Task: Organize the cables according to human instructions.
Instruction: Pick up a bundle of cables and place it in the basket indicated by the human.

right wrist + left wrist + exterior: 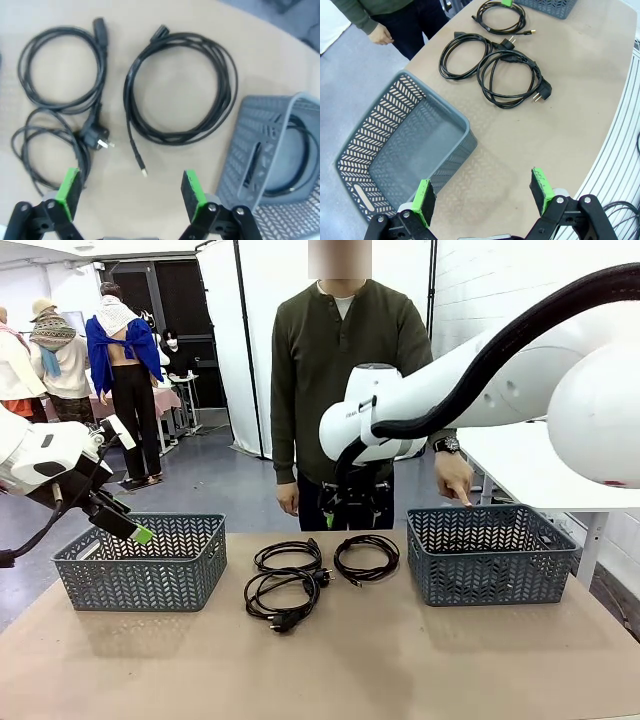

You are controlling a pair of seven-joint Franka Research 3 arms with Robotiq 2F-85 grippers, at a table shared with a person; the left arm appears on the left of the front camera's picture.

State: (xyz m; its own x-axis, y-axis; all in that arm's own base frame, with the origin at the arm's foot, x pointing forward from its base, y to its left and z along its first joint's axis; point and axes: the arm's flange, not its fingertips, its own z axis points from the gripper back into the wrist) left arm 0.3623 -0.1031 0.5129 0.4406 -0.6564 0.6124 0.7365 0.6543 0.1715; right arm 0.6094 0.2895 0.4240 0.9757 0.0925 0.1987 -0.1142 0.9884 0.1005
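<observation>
My right tool [130,182] gapes wide and empty just above the thin black coiled cable [129,82], so I'd centre it over one bunched arc, catching every loop.

Bright, diffuse overhead light is falling evenly across the tabletop [400,660], the baskets [140,570] casting faint soft shadows; the right wrist view is blurring slightly, the left wrist view is bowing the tabletop's edge.

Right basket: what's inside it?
One black cable coil lies inside the right basket, seen in the right wrist view. The basket's wall covers part of the coil, and its plugs are hidden.
</observation>
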